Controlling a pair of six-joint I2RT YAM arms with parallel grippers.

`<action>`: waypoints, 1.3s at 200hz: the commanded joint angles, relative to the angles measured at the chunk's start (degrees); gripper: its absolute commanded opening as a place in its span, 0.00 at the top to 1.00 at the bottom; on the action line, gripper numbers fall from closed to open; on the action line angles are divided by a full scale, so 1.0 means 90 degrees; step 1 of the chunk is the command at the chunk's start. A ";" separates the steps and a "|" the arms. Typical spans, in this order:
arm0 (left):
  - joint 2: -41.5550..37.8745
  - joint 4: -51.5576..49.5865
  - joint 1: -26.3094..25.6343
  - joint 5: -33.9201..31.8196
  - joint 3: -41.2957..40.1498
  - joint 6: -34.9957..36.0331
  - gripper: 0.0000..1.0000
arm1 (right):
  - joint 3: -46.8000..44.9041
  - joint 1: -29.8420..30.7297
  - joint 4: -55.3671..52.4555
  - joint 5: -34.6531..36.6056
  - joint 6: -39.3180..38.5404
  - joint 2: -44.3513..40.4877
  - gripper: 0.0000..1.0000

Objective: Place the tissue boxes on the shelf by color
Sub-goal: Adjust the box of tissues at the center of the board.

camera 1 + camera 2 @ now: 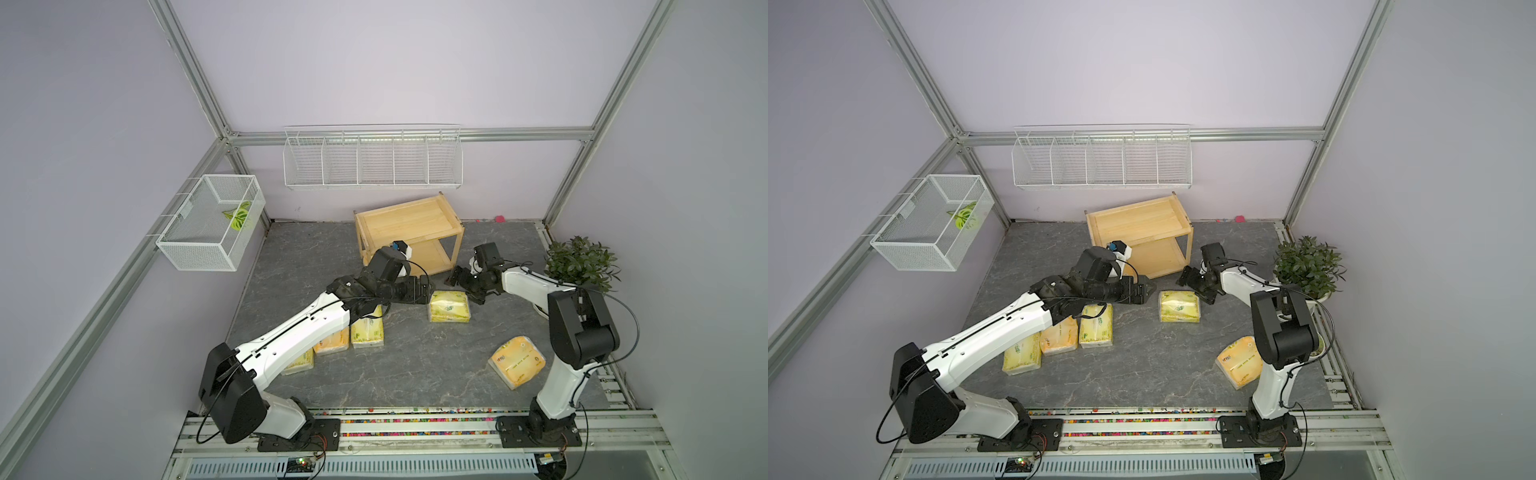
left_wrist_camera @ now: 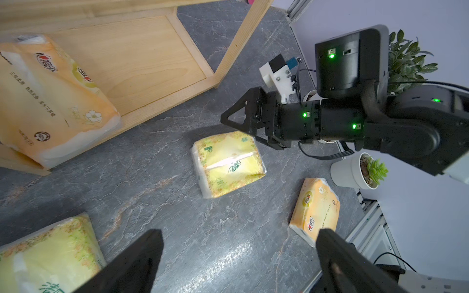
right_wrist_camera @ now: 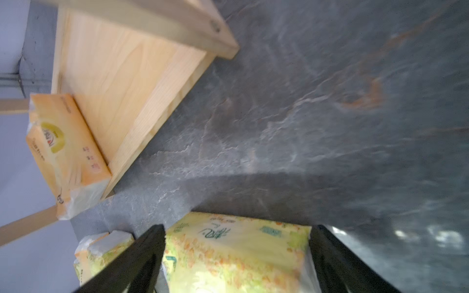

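**Central pack.** A pale yellow-green tissue pack (image 1: 449, 306) is lying flat mid-mat, at 6 o'clock of the wooden shelf (image 1: 405, 220).

**Arms.**
- The right gripper (image 1: 465, 287) is hanging over the pack's 1 o'clock corner, with the forearm low and the wrist bent down. Its jaws are standing wide, 1 on each side of the pack in the right wrist view; contact cannot be told.
- The left gripper (image 1: 428, 293) is hovering just beside the pack's 9 o'clock edge on an outstretched arm, jaws spread and holding nothing.

**Other packs.**
- An orange pack (image 2: 50, 101) is resting on the shelf's lower tier.
- A row of 3 packs (image 1: 1059, 338), yellow-green, orange, yellow-green, is lying at 8 o'clock, partly under the left arm.
- A second orange pack (image 1: 517, 360) is lying at 4 o'clock.

**Surface and room.** A dark grey marbled mat (image 1: 395, 374) is covering the table.
- A potted plant (image 1: 582, 262) is standing at 3 o'clock.
- A mesh basket (image 1: 208, 232) is hanging at 10 o'clock.
- A wire rack (image 1: 374, 166) is hanging at 12 o'clock on lilac walls.
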 commanded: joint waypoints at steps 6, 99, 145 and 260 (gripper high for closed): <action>0.0117 0.0011 -0.0071 0.0029 0.0207 0.0112 0.00 | -0.0509 0.0550 0.0290 -0.0134 0.0199 -0.0479 0.06; 0.0166 0.0126 -0.0157 0.0169 0.0173 0.0119 0.00 | -0.1417 0.1507 -0.0796 0.1361 0.1189 -0.3204 0.04; 0.0468 0.0292 -0.0248 0.0372 0.0310 0.0210 0.00 | -0.1571 0.0009 -0.4056 0.2388 0.1318 -0.5642 0.02; 0.1223 0.0737 -0.0393 0.1006 0.0592 0.0474 0.00 | -0.3155 -0.0834 -0.6022 0.2880 0.2518 -0.6774 0.02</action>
